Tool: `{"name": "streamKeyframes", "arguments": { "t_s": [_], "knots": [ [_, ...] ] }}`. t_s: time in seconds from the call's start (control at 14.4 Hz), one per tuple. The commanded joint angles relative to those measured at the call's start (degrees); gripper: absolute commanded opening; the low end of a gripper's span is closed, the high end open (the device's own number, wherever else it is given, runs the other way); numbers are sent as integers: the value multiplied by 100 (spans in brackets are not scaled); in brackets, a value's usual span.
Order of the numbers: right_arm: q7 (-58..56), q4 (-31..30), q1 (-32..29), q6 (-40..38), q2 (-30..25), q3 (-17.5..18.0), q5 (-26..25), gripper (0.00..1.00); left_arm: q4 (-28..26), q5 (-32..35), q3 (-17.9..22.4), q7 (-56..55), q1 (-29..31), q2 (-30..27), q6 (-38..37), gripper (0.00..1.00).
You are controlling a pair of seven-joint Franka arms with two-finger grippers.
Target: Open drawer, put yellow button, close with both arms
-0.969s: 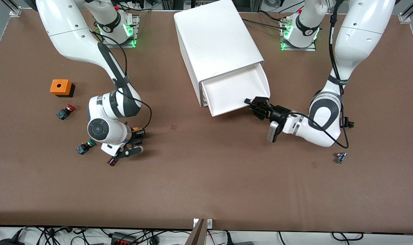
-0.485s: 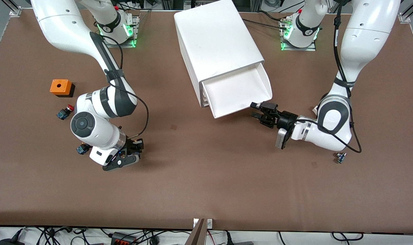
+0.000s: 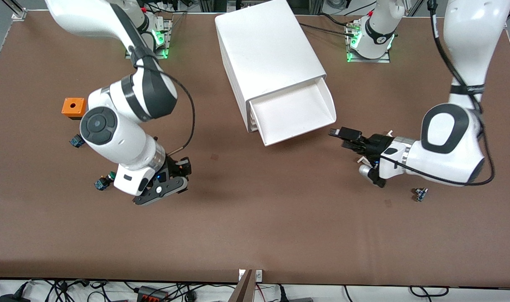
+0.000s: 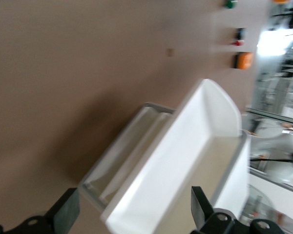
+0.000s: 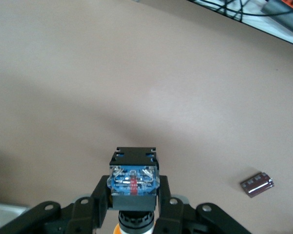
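Observation:
The drawer [image 3: 296,111] is pulled out of the top of the white cabinet [image 3: 267,46], and its tray is empty. My right gripper [image 3: 181,167] is up over the table between the green-capped button and the cabinet. It is shut on the yellow button [image 5: 133,183], holding its blue-grey body with the orange cap toward the wrist. In the front view the hand hides the button. My left gripper [image 3: 346,137] is open and empty, just off the drawer's front corner toward the left arm's end. The left wrist view shows the drawer [image 4: 195,146] between its fingers [image 4: 63,214], not touching them.
An orange box [image 3: 72,107] sits near the right arm's end. A red-capped button [image 3: 75,141] is nearer the camera and partly hidden by the arm. A green-capped button [image 3: 103,182] lies beside the right hand. A small part [image 3: 420,193] lies by the left arm. A small dark piece [image 5: 257,184] lies on the table.
The right gripper closed on the yellow button and lifted it off the table. The left gripper let go of the drawer's front and drew back toward the left arm's end.

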Motion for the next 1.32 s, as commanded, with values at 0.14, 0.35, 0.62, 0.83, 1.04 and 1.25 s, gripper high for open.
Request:
{"name": "streamKeyframes", "arguments": {
  "t_s": [0.14, 0.35, 0.62, 0.83, 1.04, 1.25],
  "knots": [
    [867, 534, 867, -298, 73, -11, 73, 0, 185, 1852, -28, -691, -41, -460, -264, 100],
    [1486, 676, 1386, -263, 91, -19, 55, 0, 394, 3321, -20, -621, 3, -768, -195, 100],
    [2126, 685, 2001, -254, 91, -72, -58, 0, 1792, 4037, 15, -673, 143, -690, -116, 100],
    [2189, 702, 2231, -236, 108, -81, -217, 0, 1741, 4116, 24, -700, 161, -584, 474, 100],
    [2207, 903, 2372, -149, 143, -81, -226, 0, 1829, 4098, 51, -700, 188, -434, 614, 100],
    [2803, 922, 2530, 185, 205, -54, -217, 0, 1680, 4046, 33, -1207, 266, -575, 597, 100]
  ]
}}
